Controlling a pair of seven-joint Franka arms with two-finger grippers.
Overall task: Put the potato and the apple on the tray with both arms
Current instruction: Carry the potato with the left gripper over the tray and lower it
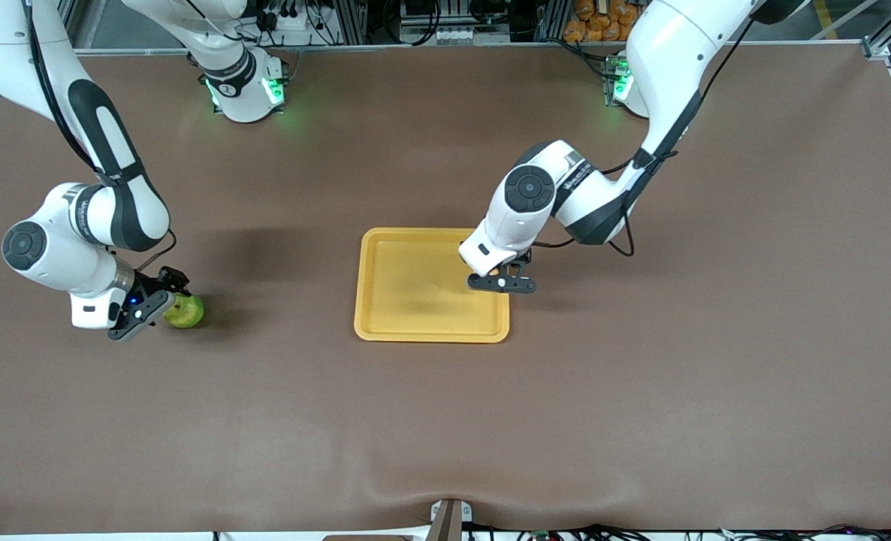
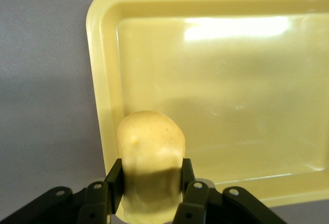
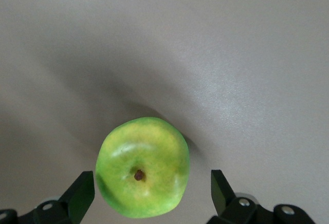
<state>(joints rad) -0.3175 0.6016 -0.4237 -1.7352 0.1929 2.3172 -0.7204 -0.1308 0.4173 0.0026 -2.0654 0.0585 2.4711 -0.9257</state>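
Observation:
The yellow-orange tray [image 1: 415, 289] lies at the table's middle. My left gripper [image 1: 502, 282] hangs over the tray's rim at the left arm's end and is shut on the pale-yellow potato [image 2: 150, 154]. In the left wrist view the left gripper [image 2: 150, 176] holds the potato above the tray's [image 2: 221, 85] edge. In the front view the potato is almost hidden by the hand. The green apple [image 1: 185, 311] rests on the table toward the right arm's end. My right gripper [image 1: 151, 302] is low beside it. In the right wrist view the right gripper [image 3: 151, 184] is open, with the apple [image 3: 142, 166] between its fingers [image 3: 82, 190] and untouched.
The brown table mat [image 1: 445, 421] stretches wide around the tray. The arms' bases [image 1: 246, 86] stand along the table edge farthest from the front camera. A small bracket [image 1: 449, 518] sits at the nearest edge.

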